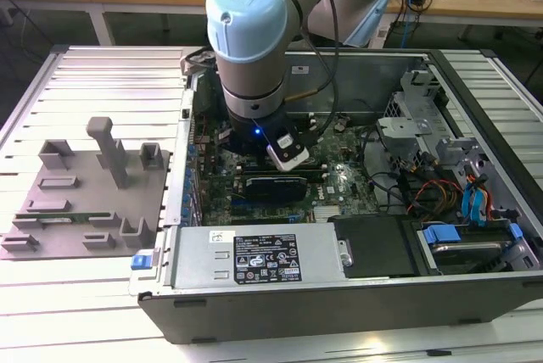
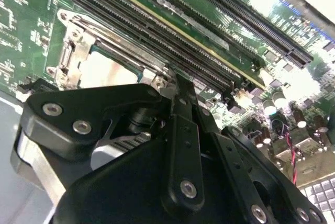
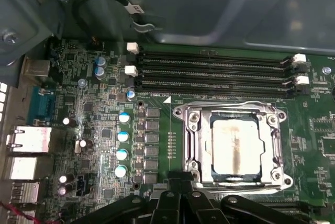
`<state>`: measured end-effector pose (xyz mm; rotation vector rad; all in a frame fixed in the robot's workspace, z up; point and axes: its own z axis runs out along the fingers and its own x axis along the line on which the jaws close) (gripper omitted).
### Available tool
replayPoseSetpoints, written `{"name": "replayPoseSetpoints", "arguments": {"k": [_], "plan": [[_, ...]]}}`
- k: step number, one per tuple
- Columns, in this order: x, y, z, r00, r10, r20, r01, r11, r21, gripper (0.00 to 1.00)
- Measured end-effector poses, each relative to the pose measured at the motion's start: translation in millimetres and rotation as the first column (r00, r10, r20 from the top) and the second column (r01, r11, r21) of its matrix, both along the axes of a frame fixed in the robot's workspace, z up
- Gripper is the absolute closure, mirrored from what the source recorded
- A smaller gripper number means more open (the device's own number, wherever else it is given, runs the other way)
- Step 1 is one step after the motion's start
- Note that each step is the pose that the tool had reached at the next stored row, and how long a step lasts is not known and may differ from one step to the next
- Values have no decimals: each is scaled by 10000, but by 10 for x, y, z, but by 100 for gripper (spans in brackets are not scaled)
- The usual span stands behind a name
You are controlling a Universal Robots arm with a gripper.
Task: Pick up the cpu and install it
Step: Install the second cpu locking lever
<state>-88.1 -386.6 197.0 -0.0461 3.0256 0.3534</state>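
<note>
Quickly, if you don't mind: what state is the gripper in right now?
Gripper: closed; it sits just beside the cpu, which lies in the socket.

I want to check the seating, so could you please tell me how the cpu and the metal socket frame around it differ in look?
The cpu is a flat, pale silvery square with a smudged top; the socket frame is an open metal border with screws at its corners. The cpu sits inside, lower; the socket frame surrounds it and is larger. Both are metallic, square, and lie flat on the green motherboard, in both wrist views.
</note>
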Motion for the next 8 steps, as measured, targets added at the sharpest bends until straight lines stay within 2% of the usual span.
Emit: {"name": "replayPoseSetpoints", "arguments": {"k": [6, 8], "plan": [[-11, 0, -3, 10000, 28, -3, -28, 10000, -14, 89], [-10, 1, 16, 10000, 28, -1, -28, 10000, -23, 89]]}}
